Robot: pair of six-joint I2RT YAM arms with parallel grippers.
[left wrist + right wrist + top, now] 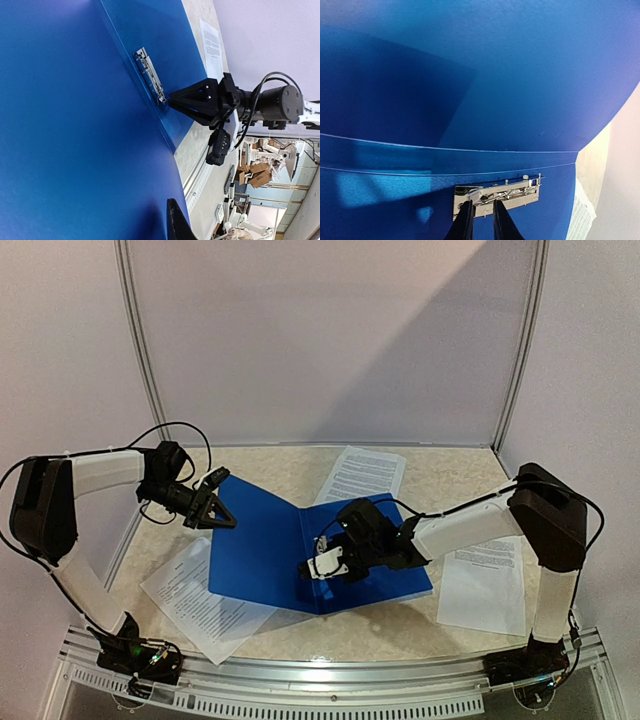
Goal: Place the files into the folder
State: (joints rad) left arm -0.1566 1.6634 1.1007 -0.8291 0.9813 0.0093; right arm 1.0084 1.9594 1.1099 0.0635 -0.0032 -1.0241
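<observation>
- The left gripper (213, 508) is at the far left corner of the folder (260, 550). It is closed narrow on the edge of the left cover (250, 540). In the left wrist view the blue cover fills the left part of the picture, and only one finger (175, 225) shows in front of it.
- The left sheet (195, 600) lies flat on the table (270, 465), at the near left. One part of it is under the left cover.
- The folder lies open in the middle of the table, inside up. The left cover seems raised at the held corner, and the right cover lies flat.
- The far sheet (362, 475) lies behind the folder. Its near edge is just beside the right cover or under it; I cannot tell which.
- The right gripper (318, 568) is over the spine, near the middle of its length. Its fingers are narrow, with a small gap, and the tips are at the metal clip (497, 195). I cannot tell if they pinch a part of the clip.
- The right sheet (485, 580) lies flat on the table, just beside the right cover.
</observation>
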